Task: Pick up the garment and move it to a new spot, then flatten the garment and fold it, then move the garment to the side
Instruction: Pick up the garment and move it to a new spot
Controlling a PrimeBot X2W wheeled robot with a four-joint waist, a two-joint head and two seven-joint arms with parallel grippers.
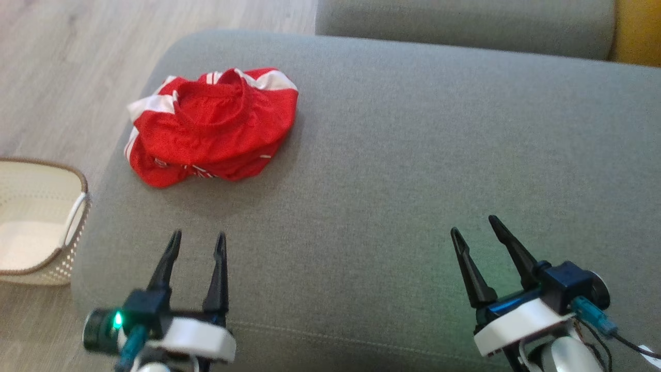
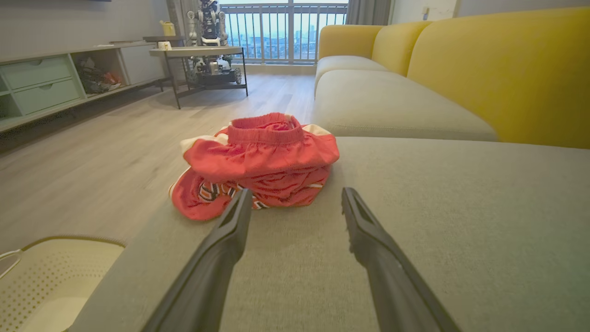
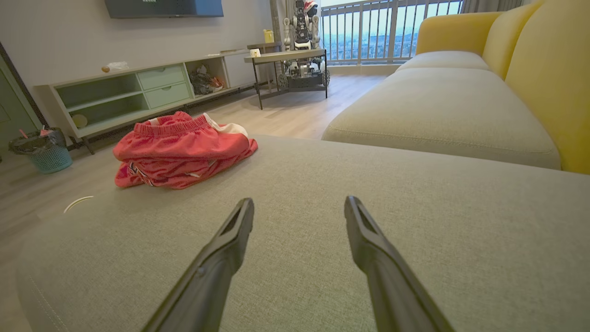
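A red garment (image 1: 211, 126) with white side stripes lies bunched in a heap at the far left corner of the grey sofa cushion (image 1: 413, 155). Its elastic waistband faces up. In the left wrist view the garment (image 2: 260, 163) lies straight ahead, just beyond the tips of the fingers. My left gripper (image 1: 198, 238) (image 2: 296, 196) hovers open over the cushion, a short way nearer than the heap, with nothing between its fingers. My right gripper (image 1: 475, 227) (image 3: 299, 205) stands open and empty over the cushion's near right part, far from the garment (image 3: 182, 152).
A cream perforated basket (image 1: 38, 222) stands on the wooden floor left of the cushion. A second grey seat (image 1: 465, 23) and a yellow backrest (image 3: 548, 74) lie beyond and to the right. A shelf unit (image 3: 124, 94) and a small table (image 3: 288, 57) stand across the room.
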